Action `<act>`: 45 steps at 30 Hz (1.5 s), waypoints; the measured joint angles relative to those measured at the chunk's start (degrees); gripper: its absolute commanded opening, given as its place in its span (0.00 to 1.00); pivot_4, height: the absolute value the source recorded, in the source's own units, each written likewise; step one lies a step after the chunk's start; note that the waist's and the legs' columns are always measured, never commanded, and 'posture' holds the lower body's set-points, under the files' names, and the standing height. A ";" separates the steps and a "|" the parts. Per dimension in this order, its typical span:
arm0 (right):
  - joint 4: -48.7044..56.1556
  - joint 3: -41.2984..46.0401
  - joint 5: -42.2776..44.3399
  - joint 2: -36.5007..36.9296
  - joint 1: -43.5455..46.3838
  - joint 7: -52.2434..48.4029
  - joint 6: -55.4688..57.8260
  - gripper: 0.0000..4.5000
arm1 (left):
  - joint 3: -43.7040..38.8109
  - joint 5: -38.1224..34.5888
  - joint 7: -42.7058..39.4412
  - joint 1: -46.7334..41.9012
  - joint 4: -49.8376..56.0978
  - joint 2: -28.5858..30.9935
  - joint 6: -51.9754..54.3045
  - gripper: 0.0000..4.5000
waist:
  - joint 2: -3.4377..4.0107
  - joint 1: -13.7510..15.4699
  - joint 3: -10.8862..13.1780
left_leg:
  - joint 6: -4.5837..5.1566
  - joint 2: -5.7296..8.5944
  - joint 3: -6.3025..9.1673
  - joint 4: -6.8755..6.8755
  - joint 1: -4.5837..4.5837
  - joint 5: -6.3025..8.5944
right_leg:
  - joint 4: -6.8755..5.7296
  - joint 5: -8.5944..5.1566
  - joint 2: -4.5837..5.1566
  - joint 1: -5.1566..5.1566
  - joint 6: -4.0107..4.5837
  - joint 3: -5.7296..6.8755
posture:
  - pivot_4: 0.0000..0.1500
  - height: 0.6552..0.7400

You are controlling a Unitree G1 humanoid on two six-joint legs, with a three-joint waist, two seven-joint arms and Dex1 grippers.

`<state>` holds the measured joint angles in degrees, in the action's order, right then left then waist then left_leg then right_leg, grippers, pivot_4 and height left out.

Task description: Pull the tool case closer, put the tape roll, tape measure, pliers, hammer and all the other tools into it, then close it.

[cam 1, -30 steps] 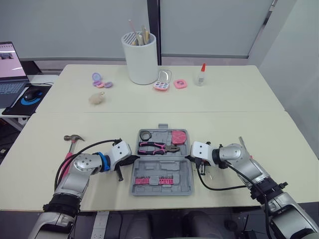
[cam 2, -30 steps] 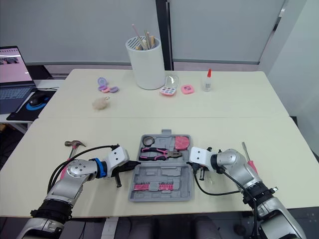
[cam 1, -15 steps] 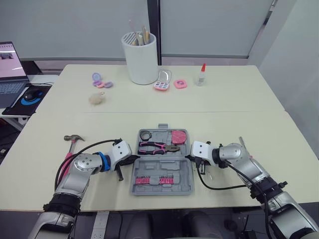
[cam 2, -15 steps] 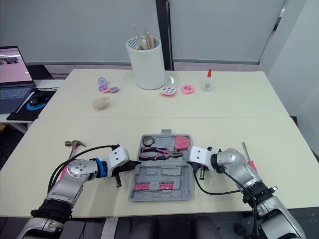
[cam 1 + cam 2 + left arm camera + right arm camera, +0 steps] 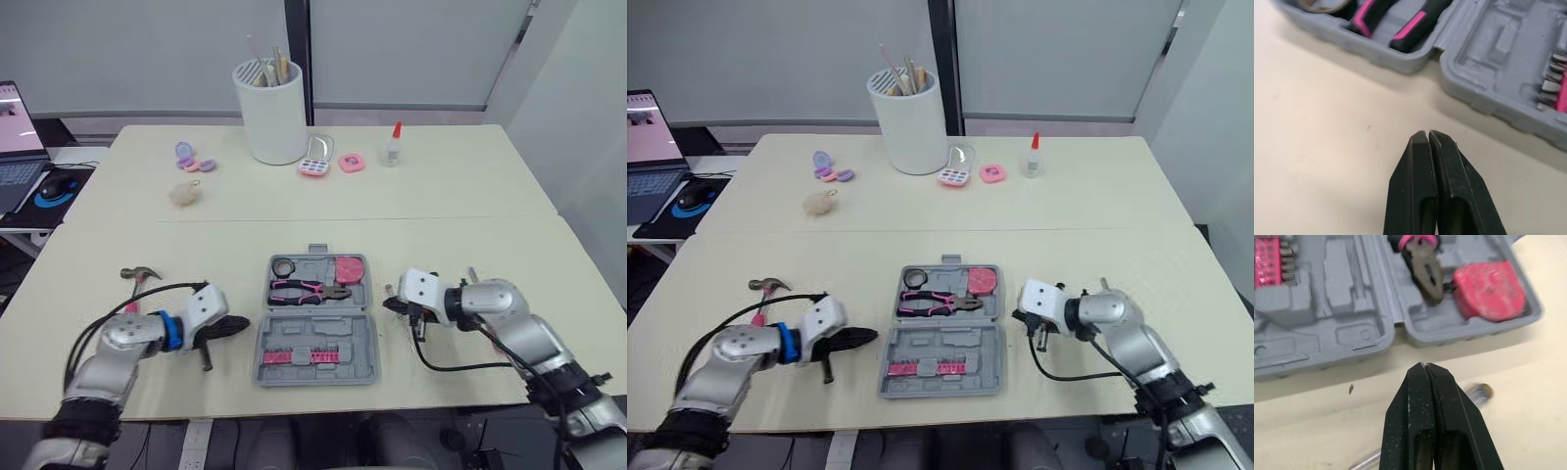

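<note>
Both arms have drawn back from the tool case (image 5: 318,330) in the lower middle of the frame. The left gripper (image 5: 239,326), which sat against the case's left edge, has slid toward the lower left, and a strip of bare table (image 5: 235,264) now shows between its tips and the case wall; its arm has swung further out toward the left edge of the frame. The right gripper (image 5: 389,304), earlier touching the case's right edge, has pulled away to the right and now stands just beside it, apart from it.
</note>
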<state>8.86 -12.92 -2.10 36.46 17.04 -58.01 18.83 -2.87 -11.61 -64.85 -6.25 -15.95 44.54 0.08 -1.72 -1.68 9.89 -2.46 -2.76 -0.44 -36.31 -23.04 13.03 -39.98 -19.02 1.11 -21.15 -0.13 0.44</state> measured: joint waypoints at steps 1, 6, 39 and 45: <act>2.68 2.26 1.30 0.80 -1.44 0.59 1.06 0.00 | -2.71 -2.20 0.07 1.15 1.58 0.90 1.37 0.05 | 0.00 0.03 0.00 | 0.00 0.02 -0.01 0.00 0.00 0.00 | 0.01 0.00 0.04 0.01 0.00 0.01 | 1.00 0.97; 9.03 14.54 6.06 3.90 -12.04 3.62 6.37 0.19 | -15.65 -9.25 1.15 9.54 5.71 6.06 11.75 0.35 | -0.04 0.05 -0.02 | -0.02 0.09 -0.07 0.03 0.02 0.01 | 0.09 -0.01 0.14 0.06 -0.01 -0.03 | 1.00 0.97; 12.05 41.09 17.52 18.90 -34.82 -7.53 4.67 0.99 | -34.20 -13.25 -5.20 27.76 7.43 12.24 14.63 1.00 | -0.26 0.14 -0.06 | -0.03 0.04 -0.20 0.25 0.11 0.01 | 0.20 -0.07 0.16 0.07 0.04 -0.07 | 1.00 0.97; 20.78 34.17 17.93 10.62 -35.56 0.73 6.93 0.99 | -27.30 -17.21 -6.61 21.85 21.40 8.62 14.14 1.00 | -0.26 0.20 -0.06 | -0.04 0.04 -0.19 0.24 0.10 0.00 | 0.19 -0.07 0.09 0.07 0.04 -0.11 | 1.00 0.97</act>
<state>29.64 21.25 15.84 47.08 -18.52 -57.28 25.76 -30.16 -28.82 -71.46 15.60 5.45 53.16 14.23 -1.97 -1.48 9.82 -2.50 -2.72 -0.62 -36.07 -22.94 13.04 -39.79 -19.09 1.20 -21.08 -0.09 0.33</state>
